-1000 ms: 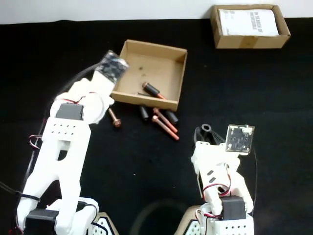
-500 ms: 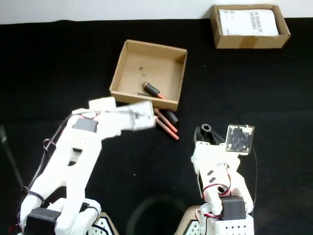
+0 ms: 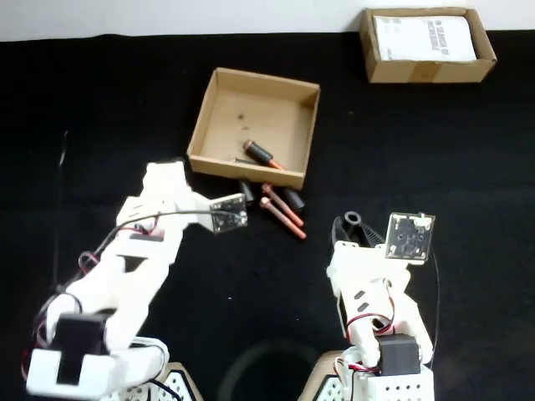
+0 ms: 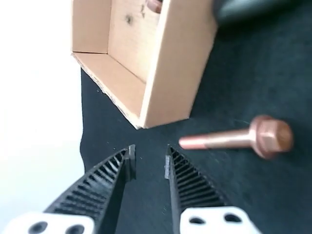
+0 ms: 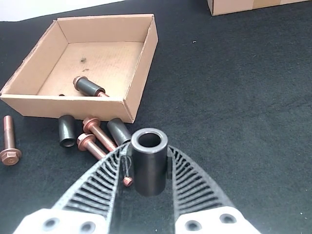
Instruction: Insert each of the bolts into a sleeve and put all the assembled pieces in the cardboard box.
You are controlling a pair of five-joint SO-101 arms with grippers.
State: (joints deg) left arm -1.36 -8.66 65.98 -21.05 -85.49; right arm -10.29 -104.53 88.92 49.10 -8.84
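Observation:
My right gripper is shut on an upright black sleeve, held above the table near the front. My left gripper is open by a narrow gap with nothing in it, low beside a corner of the cardboard box. A lone copper bolt lies just off its fingertips. One assembled piece lies in the box. Two bolts and two black sleeves lie in front of the box. In the high view the left arm covers the lone bolt.
A second cardboard box holding a white sheet stands at the back right. The table is black. Open room lies to the right of the box and between the two arms.
The left arm swung from over the box's left edge down to the table in front of it, its wrist turning toward the lone bolt. The right arm kept still with the sleeve.

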